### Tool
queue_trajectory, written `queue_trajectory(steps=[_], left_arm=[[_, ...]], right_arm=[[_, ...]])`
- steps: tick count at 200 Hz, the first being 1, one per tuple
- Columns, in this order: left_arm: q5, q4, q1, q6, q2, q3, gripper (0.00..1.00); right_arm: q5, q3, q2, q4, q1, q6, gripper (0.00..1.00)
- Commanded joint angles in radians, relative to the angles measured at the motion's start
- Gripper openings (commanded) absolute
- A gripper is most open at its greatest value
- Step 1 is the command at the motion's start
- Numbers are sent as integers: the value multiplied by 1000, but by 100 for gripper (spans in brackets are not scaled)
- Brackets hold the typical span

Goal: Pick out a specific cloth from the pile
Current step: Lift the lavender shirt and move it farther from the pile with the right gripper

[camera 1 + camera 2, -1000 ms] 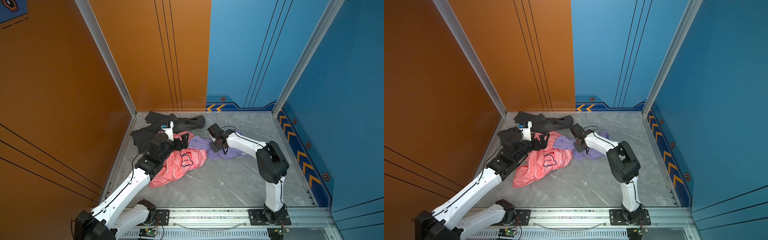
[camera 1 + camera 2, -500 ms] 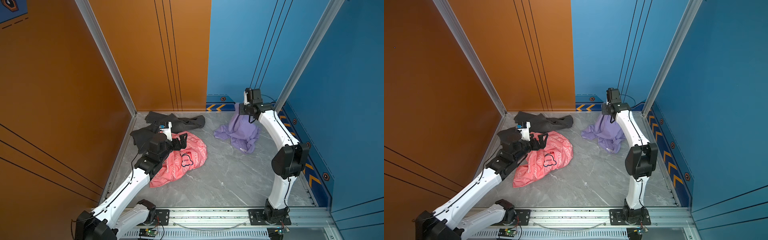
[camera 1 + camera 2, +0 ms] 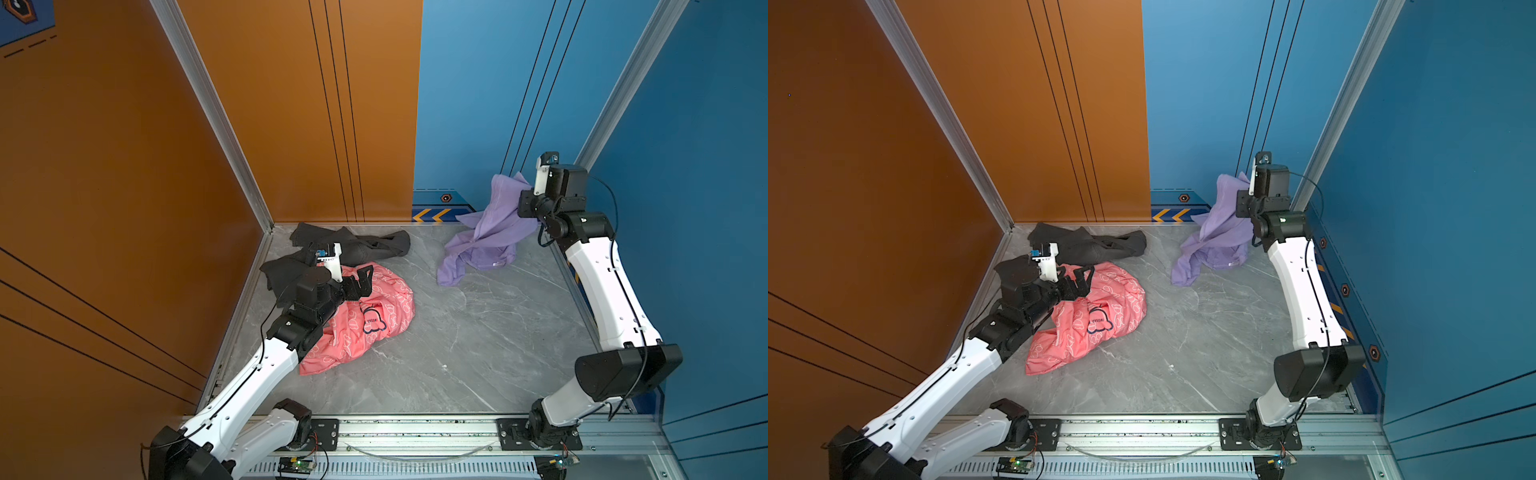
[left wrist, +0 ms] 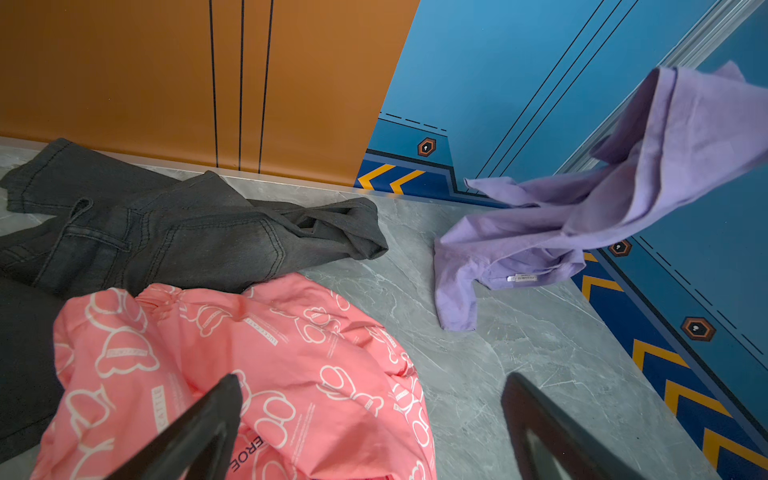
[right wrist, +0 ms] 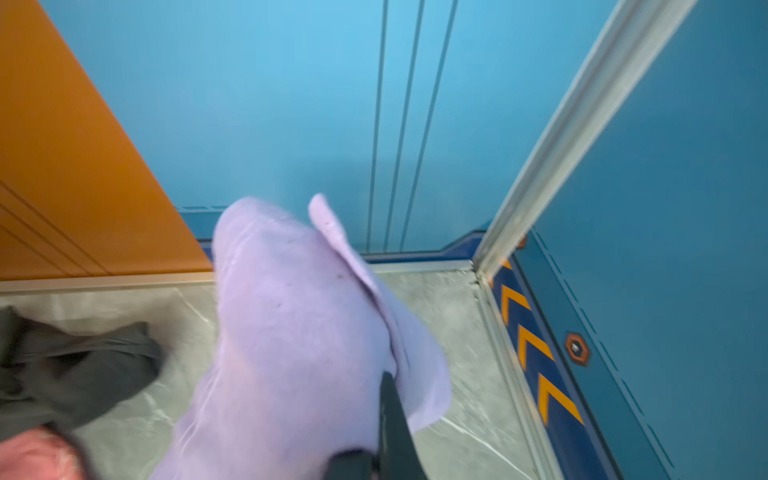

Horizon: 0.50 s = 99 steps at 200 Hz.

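Grey marble-pattern table walled in by orange panels on the left and far left, and by blue panels on the far right and right.

Cloth: lilac and plain, hanging from the right hand close to the far right corner in both top views. Its upper edge is pinched at the hand and flares above it. The body drapes down and leftward from the hand. The lower end appears to rest on the table, though contact is not certain from these angles. The right wrist view is blurred; it shows one dark finger against the fabric.

Right hand: clenched on the cloth.

Pile: the pink garment and grey garment lie at the far left, touching each other, well apart from the cloth.

Change: one second ago the right hand was low at the pile, with the cloth flat against the pink garment. Now both are raised and off to the far right. The left arm is unchanged.

Pose: the right arm has its elbow near the front right, its forearm rising toward the corner and its wrist turned inward. The left arm is stretched low over the pile. The left hand is above the pink garment, released, fingers spread wide and grasping nothing.
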Motion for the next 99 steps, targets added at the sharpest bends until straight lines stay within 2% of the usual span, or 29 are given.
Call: queue_trajectory(steps=[1, 7, 13, 33, 46, 54, 65, 99], left_arm=[[20, 24, 10, -4, -1, -16, 98], [19, 25, 10, -3, 2, -17, 98], [21, 25, 10, -4, 4, -17, 98], [19, 26, 11, 5, 9, -17, 98], [10, 24, 13, 17, 8, -17, 98], [0, 20, 14, 25, 6, -14, 98], [-23, 3, 16, 39, 1, -11, 98], [-138, -74, 28, 105, -33, 2, 98]], right_arm=[[164, -176, -92, -26, -21, -40, 3], [187, -226, -119, -33, -24, -40, 5], [192, -271, -144, -45, -27, -40, 12], [127, -360, -205, -100, -35, -32, 54], [78, -368, -232, -127, -35, -14, 75], [48, -360, -246, -134, -34, -2, 84], [-1, -346, -262, -136, -35, 20, 90], [-141, -308, -256, -132, -28, 72, 95]])
